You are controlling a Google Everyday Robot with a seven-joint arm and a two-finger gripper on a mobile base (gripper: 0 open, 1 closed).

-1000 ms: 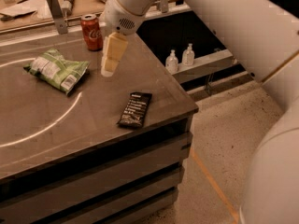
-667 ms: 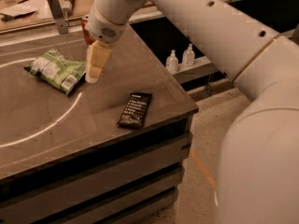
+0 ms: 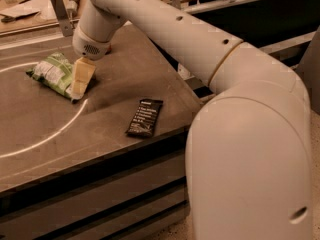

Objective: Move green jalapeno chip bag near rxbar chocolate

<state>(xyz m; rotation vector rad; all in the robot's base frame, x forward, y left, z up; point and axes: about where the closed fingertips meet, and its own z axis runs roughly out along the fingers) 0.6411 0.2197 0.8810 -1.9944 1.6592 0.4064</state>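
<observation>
The pincer (image 3: 77,86) points down at the right end of the green jalapeno chip bag (image 3: 51,72), its tip overlapping the bag's edge. Whether it is released, clenched or grasping the bag cannot be told. The bag lies crinkled on the dark counter (image 3: 120,79), toward the back left, beside a white curved line (image 3: 45,139) marked on the surface. The rxbar chocolate (image 3: 145,117) lies flat near the counter's front right edge, well apart from the bag. The white arm (image 3: 165,29) reaches in from the right, across the counter's back.
</observation>
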